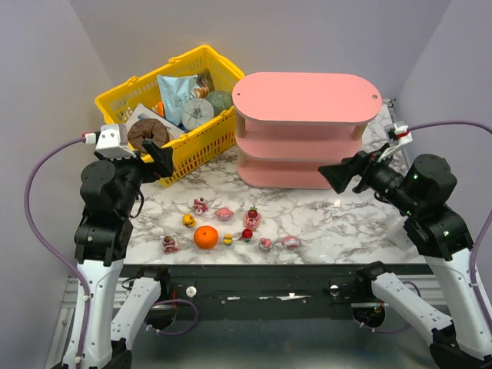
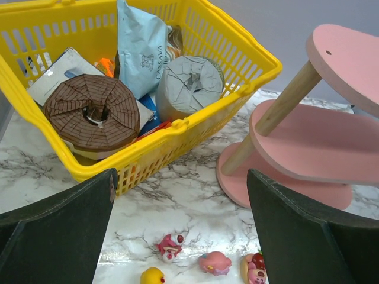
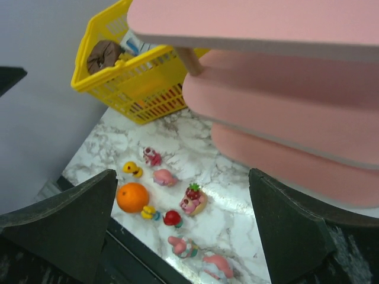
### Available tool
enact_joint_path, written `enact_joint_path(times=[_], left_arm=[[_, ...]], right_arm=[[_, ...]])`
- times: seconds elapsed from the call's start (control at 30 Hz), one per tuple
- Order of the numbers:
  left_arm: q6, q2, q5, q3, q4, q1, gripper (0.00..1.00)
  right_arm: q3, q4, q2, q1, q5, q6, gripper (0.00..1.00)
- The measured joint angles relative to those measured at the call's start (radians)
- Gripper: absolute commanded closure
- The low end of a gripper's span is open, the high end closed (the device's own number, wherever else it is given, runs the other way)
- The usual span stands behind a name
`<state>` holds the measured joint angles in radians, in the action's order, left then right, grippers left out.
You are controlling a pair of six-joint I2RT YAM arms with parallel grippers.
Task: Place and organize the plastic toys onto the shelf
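Several tiny plastic toys lie loose on the marble table near its front edge: a pink one [image 1: 200, 205], a strawberry-topped one [image 1: 252, 216], a yellow one [image 1: 188, 221], a red one [image 1: 247, 233] and others. The pink three-tier shelf [image 1: 306, 100] stands at the back right, its boards bare. My left gripper [image 1: 157, 157] is open and empty, raised in front of the basket. It looks down on toys [image 2: 169, 245] and the shelf [image 2: 308, 142]. My right gripper [image 1: 338, 177] is open and empty, raised before the shelf's bottom tier. Its view shows the toys [image 3: 193, 201] and the shelf [image 3: 284, 100].
A yellow mesh basket [image 1: 115, 98] of packaged goods stands at the back left, beside the shelf. It also shows in the left wrist view [image 2: 249, 83] and the right wrist view [image 3: 136, 89]. An orange ball [image 1: 205, 237] lies among the toys, also in the right wrist view [image 3: 132, 197].
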<state>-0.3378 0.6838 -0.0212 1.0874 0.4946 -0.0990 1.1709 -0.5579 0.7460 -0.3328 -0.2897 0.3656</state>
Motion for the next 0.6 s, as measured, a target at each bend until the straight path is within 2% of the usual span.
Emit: enact_joint_path(times=[0.13,0.33,0.6], left_arm=[[0.002,-0.004,-0.022,-0.026,-0.019,0.000,0.01],[0.001,0.002,-0.047,-0.068,-0.030,0.000,0.01],[0.000,0.022,-0.066,-0.090,-0.053,0.000,0.01]], right_arm=[[-0.084,-0.022,-0.037,-0.129,0.090,0.004,0.04],[-0.315,-0.029,-0.055,-0.294,0.248,0.076,0.03],[-0.515,0.020,0.051,-0.575,0.487,0.230,0.03]])
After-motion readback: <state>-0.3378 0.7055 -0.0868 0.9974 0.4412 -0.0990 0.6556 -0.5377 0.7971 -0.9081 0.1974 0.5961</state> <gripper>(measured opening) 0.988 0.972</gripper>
